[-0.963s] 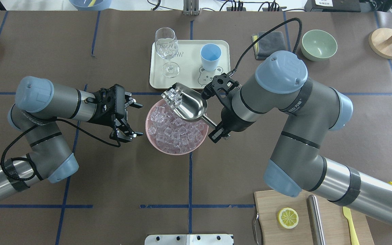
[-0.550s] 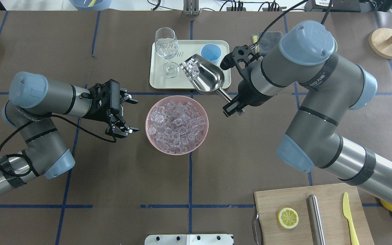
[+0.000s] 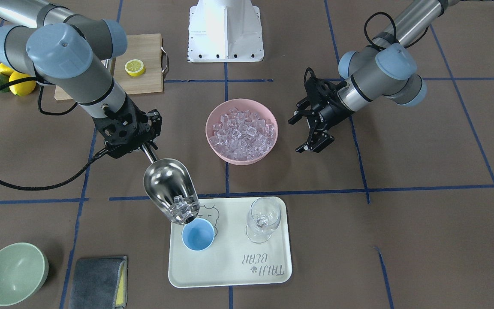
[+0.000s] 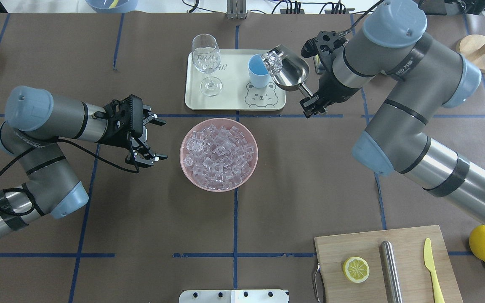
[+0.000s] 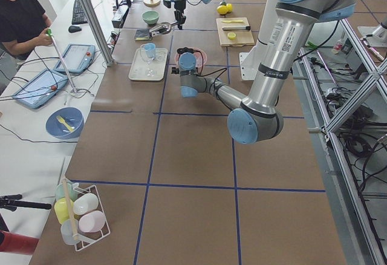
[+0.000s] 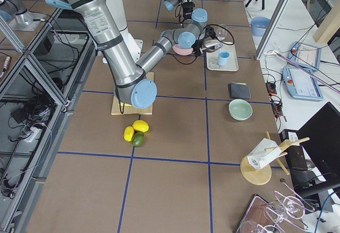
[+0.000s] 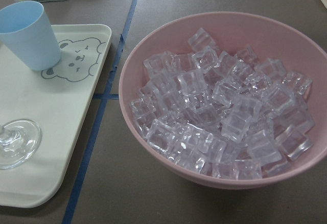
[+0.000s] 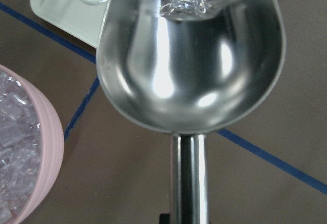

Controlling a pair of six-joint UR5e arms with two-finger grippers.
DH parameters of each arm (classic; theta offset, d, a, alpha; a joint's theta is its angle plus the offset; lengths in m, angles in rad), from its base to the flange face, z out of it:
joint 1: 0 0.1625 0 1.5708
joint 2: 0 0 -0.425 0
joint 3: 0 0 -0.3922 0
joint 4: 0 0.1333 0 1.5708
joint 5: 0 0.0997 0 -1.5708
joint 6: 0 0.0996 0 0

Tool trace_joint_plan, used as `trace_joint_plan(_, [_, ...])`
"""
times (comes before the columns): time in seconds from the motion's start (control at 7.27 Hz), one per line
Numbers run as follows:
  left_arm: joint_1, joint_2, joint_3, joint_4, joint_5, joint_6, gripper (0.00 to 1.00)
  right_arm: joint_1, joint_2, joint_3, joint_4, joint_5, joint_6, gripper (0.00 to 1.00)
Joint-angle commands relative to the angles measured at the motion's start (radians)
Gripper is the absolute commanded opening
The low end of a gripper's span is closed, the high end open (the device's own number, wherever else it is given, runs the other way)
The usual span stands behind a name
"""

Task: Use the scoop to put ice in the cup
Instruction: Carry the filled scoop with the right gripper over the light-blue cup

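Note:
The steel scoop (image 4: 293, 75) is held by its short handle in my shut right gripper (image 4: 310, 100). Its mouth tilts down over the rim of the light-blue cup (image 4: 256, 76) on the cream tray (image 4: 234, 69). A few clear ice cubes (image 4: 273, 61) sit at the scoop's lip, also seen in the front view (image 3: 182, 207) just above the cup (image 3: 198, 236). The pink bowl (image 4: 183, 145) holds many ice cubes (image 4: 219, 153). My left gripper (image 4: 158, 140) is open and empty, to the left of the bowl.
A clear stemmed glass (image 4: 206, 59) stands on the tray left of the cup. A green bowl (image 3: 13, 272) and grey cloth (image 3: 99, 281) lie beyond my right arm. A cutting board (image 4: 406, 252) with lemon slice, steel cylinder and yellow knife is at the near right, with lemons (image 4: 484, 244) beside it.
My right arm carried the scoop with its ice from above the pink bowl out over the tray to the cup. My left gripper drew back a little to the left, still open.

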Motion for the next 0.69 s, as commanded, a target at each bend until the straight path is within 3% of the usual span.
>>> trace_joint_plan(0.0, [0.001,0.002,0.001,0.0,0.001,-0.001,1.0,0.021,0.085,-0.035,-0.15,0.004,-0.037,0.0])
trace_joint_plan(0.55, [0.002,0.002,0.008,0.0,0.003,-0.001,1.0,0.04,0.209,-0.071,-0.474,0.012,-0.294,0.0])
